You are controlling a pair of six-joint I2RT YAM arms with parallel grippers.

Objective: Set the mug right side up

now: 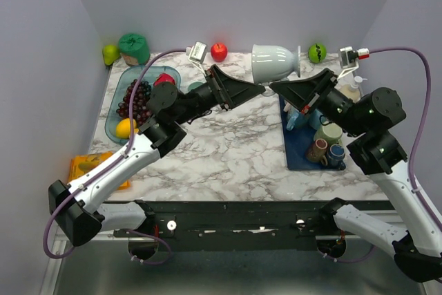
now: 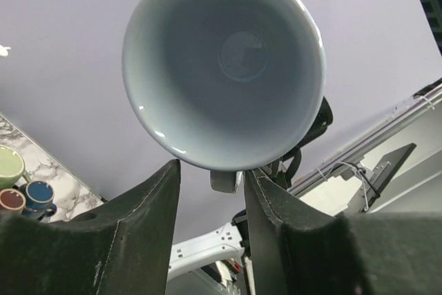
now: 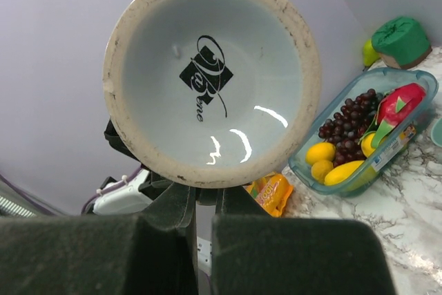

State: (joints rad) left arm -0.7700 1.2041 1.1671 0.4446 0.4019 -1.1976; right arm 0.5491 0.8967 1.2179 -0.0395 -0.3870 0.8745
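Observation:
A pale blue-white mug (image 1: 275, 63) hangs on its side in the air over the back of the table, mouth to the left, base to the right. The left wrist view looks into its mouth (image 2: 224, 67); the right wrist view shows its base with a black logo (image 3: 210, 77). My right gripper (image 1: 274, 86) is shut on the mug's handle below the base (image 3: 205, 195). My left gripper (image 1: 260, 90) is open, its fingers standing either side of the handle (image 2: 226, 181) under the rim, its midpoint just left of it (image 2: 210, 177).
A blue tray (image 1: 298, 159) with several small mugs lies at the right. A green tub (image 1: 116, 112) of grapes and fruit lies at the left, and an orange packet (image 1: 86, 167) at the table's left edge. A red apple (image 1: 219, 51) and green items stand along the back.

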